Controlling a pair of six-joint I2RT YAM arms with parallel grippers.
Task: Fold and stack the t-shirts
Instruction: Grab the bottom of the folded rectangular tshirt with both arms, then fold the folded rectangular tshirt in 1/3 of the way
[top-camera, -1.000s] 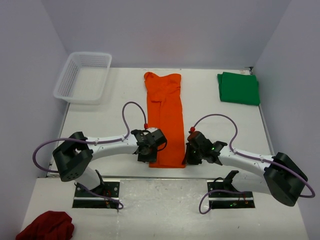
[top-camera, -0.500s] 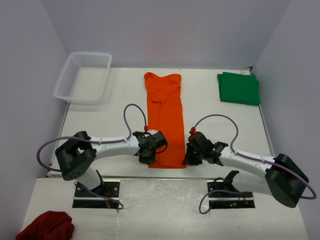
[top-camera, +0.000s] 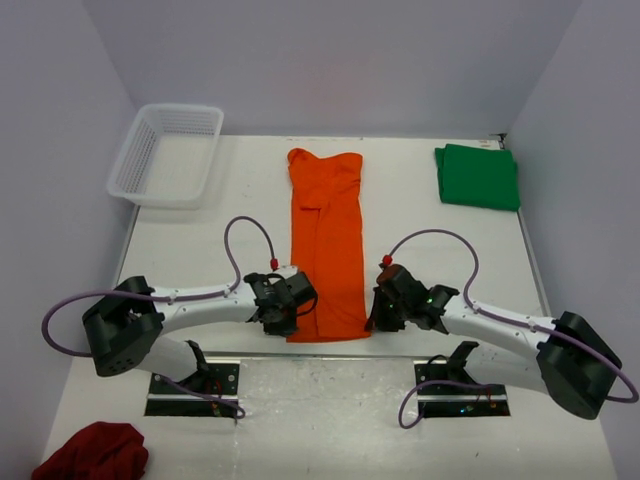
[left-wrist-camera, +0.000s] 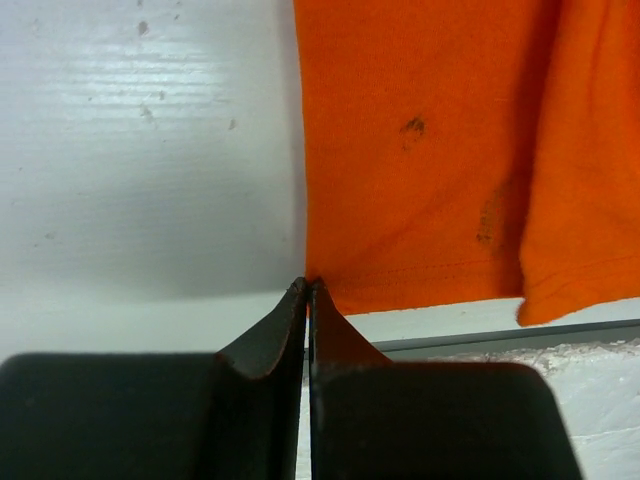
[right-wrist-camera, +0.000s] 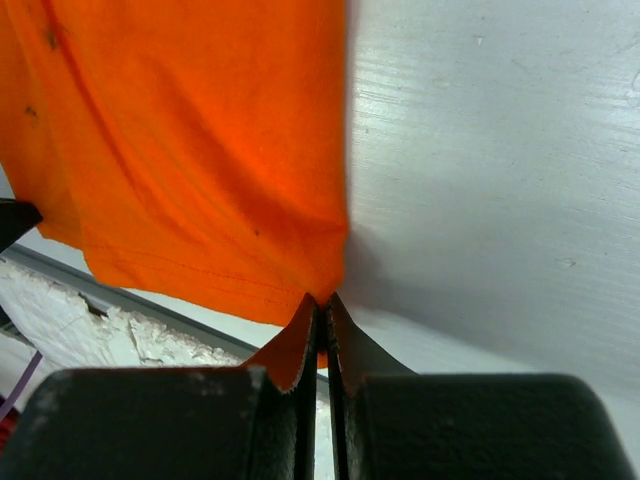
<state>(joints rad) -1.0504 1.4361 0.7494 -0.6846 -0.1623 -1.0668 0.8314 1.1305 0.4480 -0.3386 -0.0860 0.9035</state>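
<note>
The orange shirt (top-camera: 327, 245) lies 12 to 6. The left claw (left-wrist-camera: 308, 290) is clamped on its 7 o'clock hem corner, the right claw (right-wrist-camera: 322, 300) on the 5 o'clock corner.

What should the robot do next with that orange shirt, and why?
Probably lift both near corners slightly, ready to carry them toward the far end. The left hand and right hand are each shut on a near corner of the orange shirt, which lies flat as a long strip, not yet folded in half.
</note>
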